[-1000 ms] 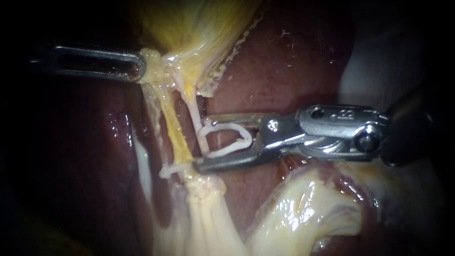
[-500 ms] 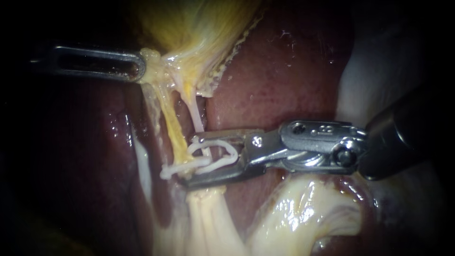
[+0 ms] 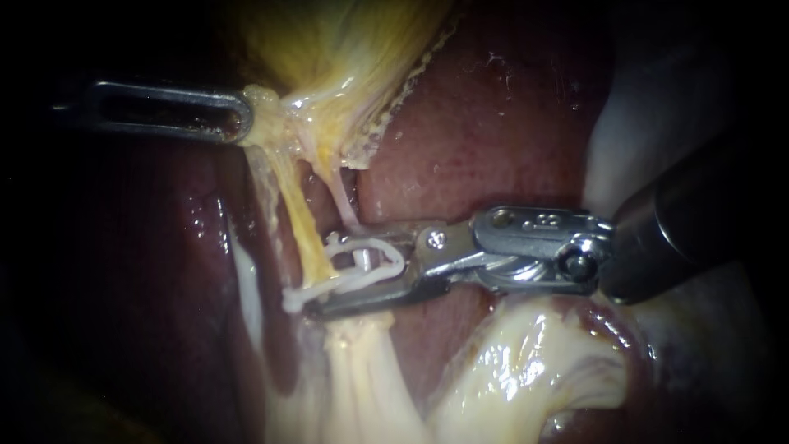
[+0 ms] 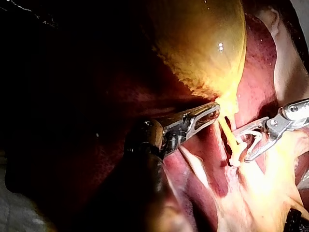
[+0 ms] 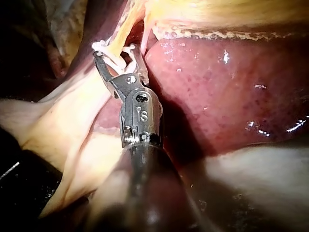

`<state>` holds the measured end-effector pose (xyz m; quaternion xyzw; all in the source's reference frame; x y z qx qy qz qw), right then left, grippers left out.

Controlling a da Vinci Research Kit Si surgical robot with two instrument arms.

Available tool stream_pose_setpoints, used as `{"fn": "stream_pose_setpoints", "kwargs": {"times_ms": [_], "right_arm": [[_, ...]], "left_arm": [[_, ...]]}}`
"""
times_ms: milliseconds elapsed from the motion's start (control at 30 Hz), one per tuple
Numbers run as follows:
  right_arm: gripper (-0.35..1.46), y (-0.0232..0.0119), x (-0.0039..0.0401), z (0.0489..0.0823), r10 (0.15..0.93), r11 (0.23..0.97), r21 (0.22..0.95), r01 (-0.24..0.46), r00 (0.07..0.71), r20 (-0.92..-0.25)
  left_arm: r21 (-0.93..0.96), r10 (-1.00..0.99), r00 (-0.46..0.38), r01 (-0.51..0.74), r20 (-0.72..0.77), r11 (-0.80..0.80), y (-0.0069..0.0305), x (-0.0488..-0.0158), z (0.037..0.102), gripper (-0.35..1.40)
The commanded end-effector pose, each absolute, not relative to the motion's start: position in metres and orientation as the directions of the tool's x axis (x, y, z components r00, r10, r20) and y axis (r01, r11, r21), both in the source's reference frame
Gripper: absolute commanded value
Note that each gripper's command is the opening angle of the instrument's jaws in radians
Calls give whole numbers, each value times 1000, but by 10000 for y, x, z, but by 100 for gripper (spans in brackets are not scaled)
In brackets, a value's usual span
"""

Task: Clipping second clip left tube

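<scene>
My left instrument [image 3: 243,115] comes in over the dark side of the liver [image 3: 493,123]. Its jaws are pressed together on the gallbladder [image 3: 345,49], pinching the yellow neck where it narrows. The left wrist view shows the same hold, with the neck tissue caught at the jaw tips.

Two tubes run down from that neck across the liver toward the pale tissue [image 3: 526,362] at its lower edge. The left tube [image 3: 296,214] is the thicker, yellow one. The right tube [image 3: 339,197] is thin and pale and lies just beside it.

My right instrument [image 3: 329,273] reaches in across the liver's middle, just above the pale tissue. Its jaws stand partly apart and hold a white clip [image 3: 370,243] between them, one jaw on each leg. The clip's loop is not closed. A short piece of the right tube shows inside the loop. The clip's open ends reach the near edge of the left tube, low on its length. I cannot tell whether the left tube lies inside the clip.

Another clip [image 3: 289,298] sits across the left tube just below, close to the tip of my lower jaw. It touches the held clip's lower leg, or nearly so.

In the right wrist view the jaw tips [image 5: 117,52] straddle the white legs against the yellow strand, with the liver beside them.
</scene>
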<state>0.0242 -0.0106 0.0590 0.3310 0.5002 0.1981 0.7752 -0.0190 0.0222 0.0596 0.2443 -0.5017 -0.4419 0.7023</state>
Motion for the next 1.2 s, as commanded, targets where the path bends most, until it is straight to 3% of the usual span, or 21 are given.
{"fn": "stream_pose_setpoints", "kwargs": {"times_ms": [33, 233, 367, 667, 900, 1033, 1200], "right_arm": [[50, -106, 243, 592, 638, 703, 711, 23, 420, -645], [50, -105, 253, 600, 658, 688, 725, 18, 406, -634], [50, -107, 259, 596, 715, 631, 774, 58, 343, -608], [50, -120, 280, 576, 780, 534, 832, 150, 292, -553], [49, -125, 286, 560, 805, 499, 847, 181, 265, -531], [45, -125, 285, 559, 811, 489, 854, 179, 267, -521], [25, -124, 280, 560, 819, 474, 863, 176, 272, -505]], "left_arm": [[787, -866, 107, 373, 489, 491, 221, -191, 596, -35], [788, -866, 108, 371, 489, 492, 219, -194, 596, -35], [788, -865, 108, 371, 489, 492, 218, -195, 596, -35], [787, -865, 108, 372, 489, 492, 219, -197, 597, -35], [787, -865, 108, 372, 489, 491, 219, -197, 597, -35], [787, -865, 108, 372, 489, 491, 219, -197, 597, -35], [787, -865, 108, 373, 489, 491, 219, -198, 597, -35]]}}
